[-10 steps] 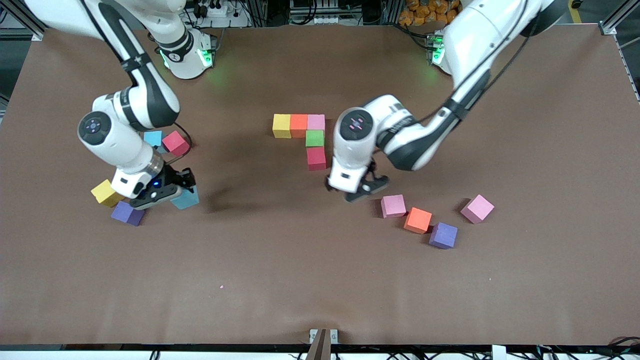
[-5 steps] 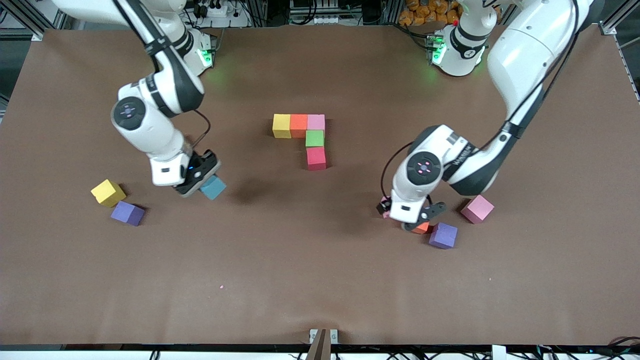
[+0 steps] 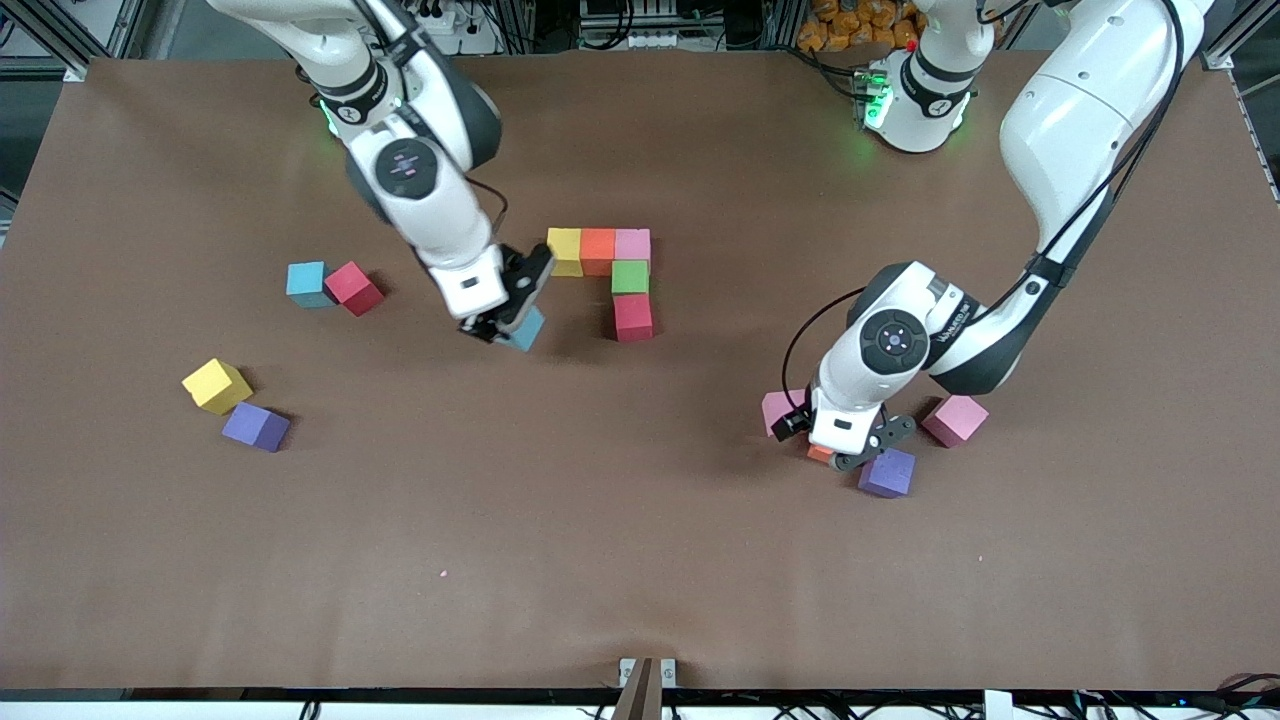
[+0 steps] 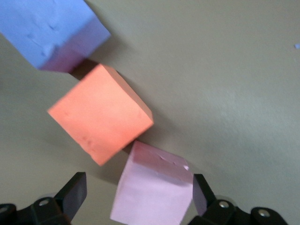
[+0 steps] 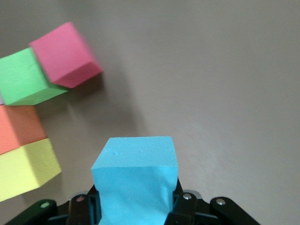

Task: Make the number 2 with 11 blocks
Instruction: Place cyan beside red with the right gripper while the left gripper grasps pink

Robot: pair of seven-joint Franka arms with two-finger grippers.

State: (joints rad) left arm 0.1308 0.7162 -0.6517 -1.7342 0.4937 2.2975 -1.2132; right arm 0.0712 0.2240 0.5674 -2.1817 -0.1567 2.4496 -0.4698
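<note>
Gripping a light blue block [image 3: 524, 328] between closed fingers, my right hand [image 3: 505, 322] hangs over the bare worktop [image 3: 640, 560] just beside the partly built number 2 [image 3: 610, 275], on the side toward the right arm's end. That figure so far is a row of yellow block [image 3: 564, 251], orange block [image 3: 598, 250] and pink block [image 3: 632, 245] touching one another, with a green block [image 3: 630, 277] against the pink one on the side nearer the front camera and a red block [image 3: 632, 317] nearer still. In the right wrist view the held cube fills the space between the pads, and the red, green, orange and yellow cubes show off to one side. My left hand [image 3: 848, 450] is low over a loose cluster toward the left arm's end, fingers spread wide; in the left wrist view a second pink block [image 4: 154, 187] sits between the open fingertips, a second orange block [image 4: 101, 119] touches its corner, and a purple block [image 4: 49, 30] lies just past that. A third pink block [image 3: 955, 420] lies close by. Toward the right arm's end rest another blue block [image 3: 306, 283] touching a second red block [image 3: 352, 288], and nearer the camera a second yellow block [image 3: 216, 386] beside a second purple block [image 3: 255, 427].
</note>
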